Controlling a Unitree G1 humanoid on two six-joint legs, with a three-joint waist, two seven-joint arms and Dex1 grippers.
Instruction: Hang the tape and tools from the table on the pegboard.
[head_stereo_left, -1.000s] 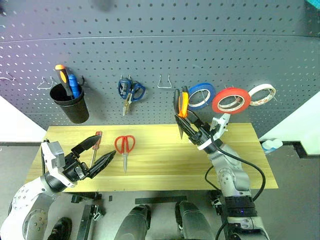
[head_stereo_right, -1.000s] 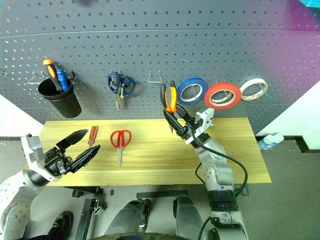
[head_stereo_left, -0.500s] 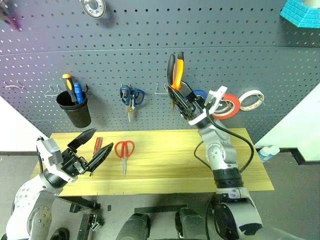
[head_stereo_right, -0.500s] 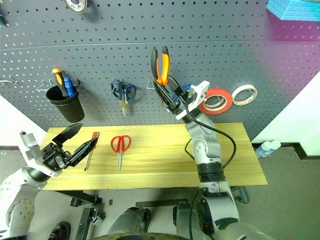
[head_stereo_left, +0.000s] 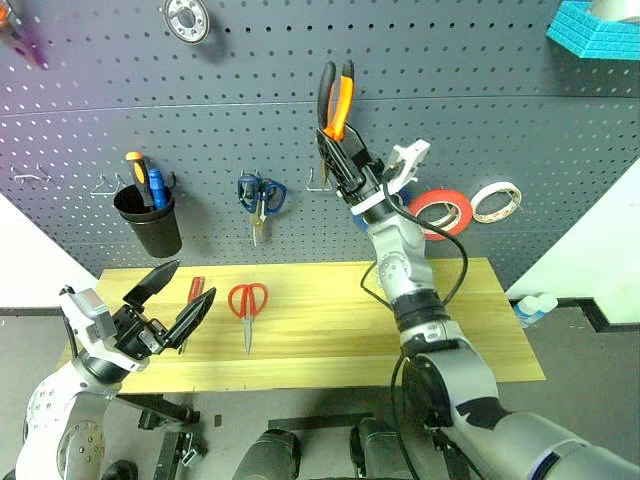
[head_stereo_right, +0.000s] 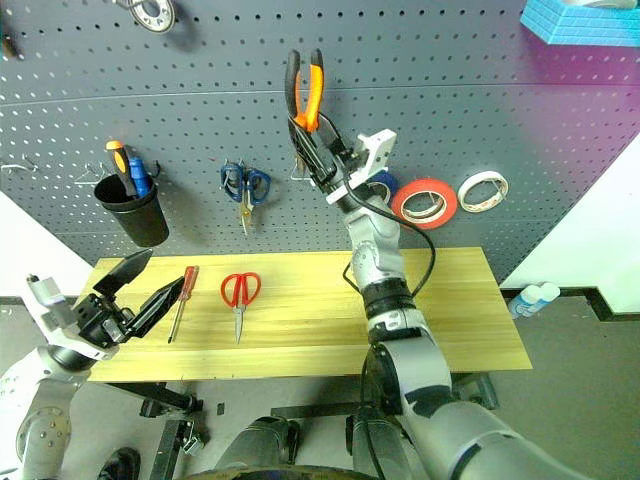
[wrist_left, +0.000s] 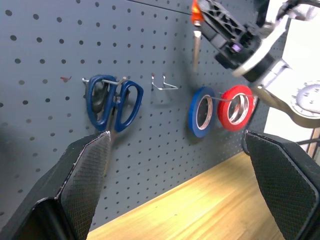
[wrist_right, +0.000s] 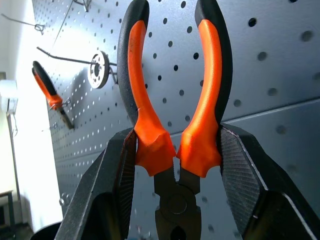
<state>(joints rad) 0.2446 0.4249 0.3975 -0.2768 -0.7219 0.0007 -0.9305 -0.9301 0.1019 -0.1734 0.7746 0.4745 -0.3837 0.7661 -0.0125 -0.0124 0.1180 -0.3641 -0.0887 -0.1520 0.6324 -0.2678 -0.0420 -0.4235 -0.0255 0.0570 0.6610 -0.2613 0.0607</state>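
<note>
Right gripper (head_stereo_left: 343, 152) pinching the orange-and-black-handled pliers (head_stereo_left: 334, 97) — the two spread handles should slide squarely over the bare metal hook (head_stereo_left: 320, 180) — left gripper (head_stereo_left: 168, 298) spread, idle.

Right gripper (head_stereo_left: 340, 150) rose toward 12 o'clock with small orange-and-black-handled pliers (head_stereo_left: 336, 97), away from the light wood table. Pliers now front the dark grey perforated pegboard (head_stereo_left: 480, 90), above its hooks.

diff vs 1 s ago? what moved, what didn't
The right gripper, shut on the pliers throughout, has lifted them from just above the table up in front of the pegboard, handles up, above the empty hook. Nothing was taken or released. The left gripper stayed open near the table's left end. The red-handled screwdriver and red-handled scissors lie unmoved; the red tape stays hung.
</note>
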